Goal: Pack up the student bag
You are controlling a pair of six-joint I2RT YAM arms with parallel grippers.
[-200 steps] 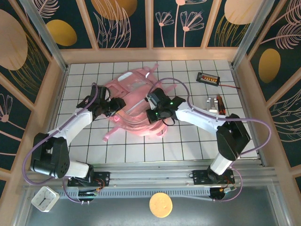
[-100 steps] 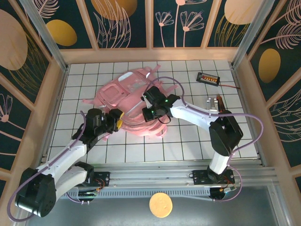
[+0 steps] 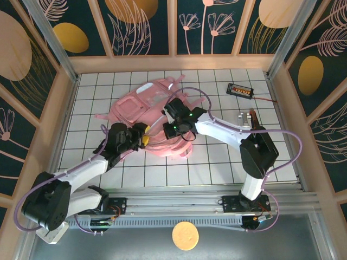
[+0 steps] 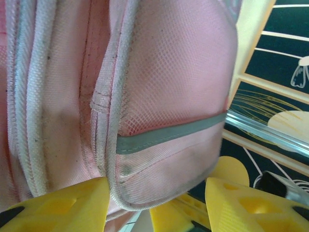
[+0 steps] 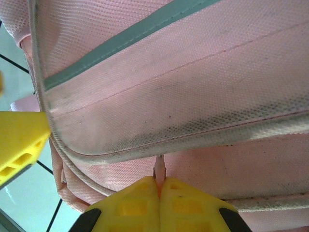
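Unzipping, seemingly: right fingers pinched together on bag tab; left fingers apart astride corner. Next: clamp, pull.

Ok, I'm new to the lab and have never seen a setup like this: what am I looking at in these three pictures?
These are two robot arms bolted to the near edge of a tiled table. Each ends in a two-finger gripper with yellow fingers. The wide picture looks down from above and behind the arms. The other two pictures come from a camera on each wrist. On the table lies a pink student bag, with a small black device toward the far right corner. The left gripper is open, with its fingers on either side of a corner of the bag. The right gripper is shut, pinching a thin pink tab on the bag.
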